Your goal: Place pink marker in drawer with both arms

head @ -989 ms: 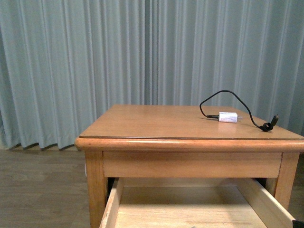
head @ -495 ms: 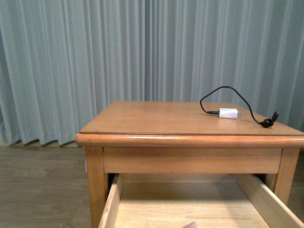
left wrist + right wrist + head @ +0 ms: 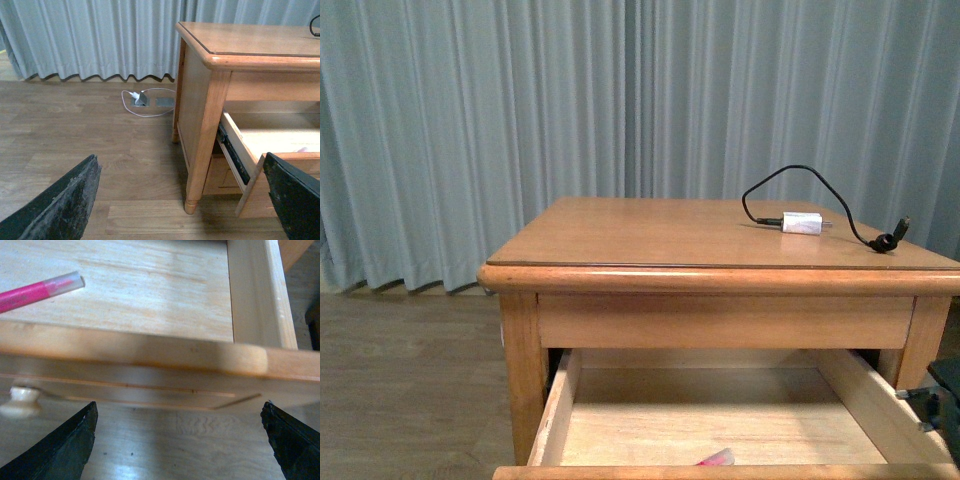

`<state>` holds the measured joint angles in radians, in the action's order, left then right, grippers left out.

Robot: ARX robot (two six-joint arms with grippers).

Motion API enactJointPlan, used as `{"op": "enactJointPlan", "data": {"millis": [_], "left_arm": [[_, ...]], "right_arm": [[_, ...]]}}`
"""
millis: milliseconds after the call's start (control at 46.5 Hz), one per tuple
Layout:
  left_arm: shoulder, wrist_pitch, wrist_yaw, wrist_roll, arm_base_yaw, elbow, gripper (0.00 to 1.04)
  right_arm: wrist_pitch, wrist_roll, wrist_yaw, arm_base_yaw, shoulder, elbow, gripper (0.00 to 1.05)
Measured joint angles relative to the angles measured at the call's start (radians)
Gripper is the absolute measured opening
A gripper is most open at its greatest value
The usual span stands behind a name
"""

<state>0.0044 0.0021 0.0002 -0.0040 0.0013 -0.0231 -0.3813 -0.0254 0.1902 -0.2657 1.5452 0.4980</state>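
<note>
The pink marker (image 3: 35, 291) lies on the pale floor of the open drawer (image 3: 150, 352); its tip also shows in the front view (image 3: 716, 459) just behind the drawer's front edge (image 3: 720, 471). The drawer stands pulled out under the nightstand top (image 3: 700, 240). My right gripper (image 3: 182, 440) is open and empty, in front of the drawer front, beside the round knob (image 3: 20, 401). A bit of the right arm (image 3: 945, 395) shows at the drawer's right side. My left gripper (image 3: 185, 200) is open and empty, to the left of the nightstand, above the floor.
A white charger block (image 3: 802, 222) with a black cable (image 3: 860, 235) lies on the nightstand top at the back right. A floor socket with a white plug and cord (image 3: 141, 99) sits by the curtain (image 3: 520, 120). The nightstand leg (image 3: 202, 165) stands between the left fingers.
The view has tipped down: the drawer's front edge has come into sight, the marker's tip appeared inside it, and the right arm now shows at the right.
</note>
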Motion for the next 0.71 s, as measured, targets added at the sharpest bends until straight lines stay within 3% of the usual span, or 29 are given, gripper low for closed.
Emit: {"op": "enactJointPlan", "data": {"millis": [409,710], "left_arm": [[0.000,0.000,0.000,0.000,0.000,0.000,0.99],[0.000,0.000,0.000,0.000,0.000,0.000,0.99]], "right_arm": [[-0.380,0.023,-0.009,0.042,0.282,0.066,0.96],[-0.401,0.017,0.021,0.026,0.414,0.240,0.96]]}}
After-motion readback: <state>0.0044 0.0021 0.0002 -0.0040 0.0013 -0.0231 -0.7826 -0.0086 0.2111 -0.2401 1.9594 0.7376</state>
